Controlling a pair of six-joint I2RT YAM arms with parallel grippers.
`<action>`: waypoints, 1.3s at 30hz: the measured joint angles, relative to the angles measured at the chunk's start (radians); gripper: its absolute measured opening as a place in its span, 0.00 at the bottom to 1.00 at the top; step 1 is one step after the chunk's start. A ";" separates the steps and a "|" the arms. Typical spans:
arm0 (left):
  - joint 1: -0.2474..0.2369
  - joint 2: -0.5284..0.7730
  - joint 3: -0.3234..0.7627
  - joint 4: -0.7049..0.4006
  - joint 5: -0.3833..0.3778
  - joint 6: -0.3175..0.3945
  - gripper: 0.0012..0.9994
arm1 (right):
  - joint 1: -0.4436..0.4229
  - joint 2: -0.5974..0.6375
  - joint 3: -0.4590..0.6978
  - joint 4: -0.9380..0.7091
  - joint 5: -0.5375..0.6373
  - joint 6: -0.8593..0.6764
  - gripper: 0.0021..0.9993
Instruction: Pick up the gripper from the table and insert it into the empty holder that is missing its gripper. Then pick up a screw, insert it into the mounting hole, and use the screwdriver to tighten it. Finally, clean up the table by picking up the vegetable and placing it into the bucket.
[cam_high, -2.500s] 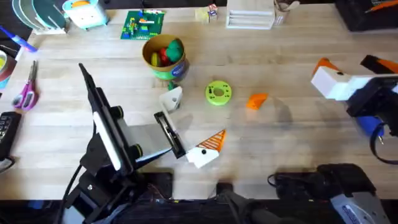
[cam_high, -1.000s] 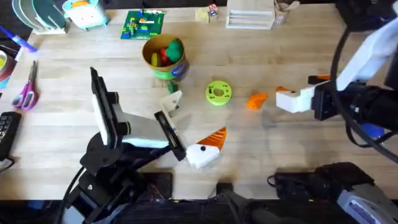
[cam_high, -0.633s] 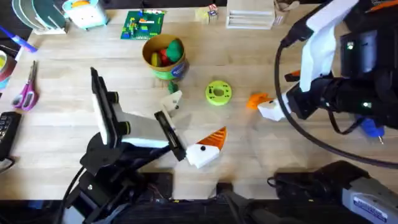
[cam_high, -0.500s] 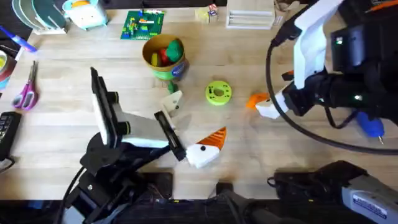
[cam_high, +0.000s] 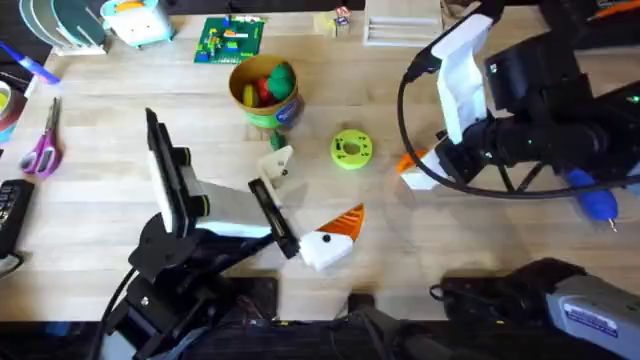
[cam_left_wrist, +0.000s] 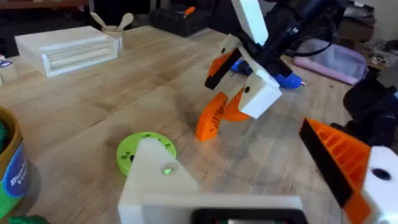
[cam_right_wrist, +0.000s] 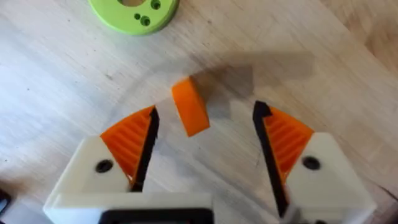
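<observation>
The orange wedge (cam_right_wrist: 189, 115) lies on the table between the two orange-padded fingers of my right gripper (cam_right_wrist: 208, 124), which is open and straddles it without touching. Overhead, the right gripper (cam_high: 418, 172) hangs over the orange wedge (cam_high: 408, 160). My left gripper (cam_high: 310, 195) stands open mid-table; one finger is the bare white holder (cam_high: 278, 160) (cam_left_wrist: 155, 180), the other carries an orange pad (cam_left_wrist: 339, 162). The yellow bucket (cam_high: 265, 100) holds red and green toy produce. The dark green vegetable (cam_high: 275, 138) lies at its near side. The blue screwdriver (cam_high: 592, 198) is partly hidden behind the right arm.
A lime-green disc (cam_high: 350, 150) sits between the bucket and the orange wedge. Scissors (cam_high: 42, 150) and a remote lie at the left edge. A green brick plate (cam_high: 230, 40) and a white rack (cam_high: 400, 30) stand at the back. Dark gear lines the front edge.
My right arm has swung in from the right edge to the middle and brought its open fingers down around the orange wedge. The left arm shifted slightly early on, then stayed still.
</observation>
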 joint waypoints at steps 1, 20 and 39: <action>0.000 0.000 0.000 0.000 0.000 0.000 0.99 | 0.000 0.000 0.000 -0.006 -0.001 -0.002 0.91; 0.000 0.000 0.000 0.000 0.000 0.000 0.99 | 0.000 0.000 0.000 -0.021 -0.015 -0.003 0.01; 0.000 0.000 0.000 0.000 0.000 0.000 0.99 | 0.000 -0.186 0.068 -0.119 -0.016 0.059 0.01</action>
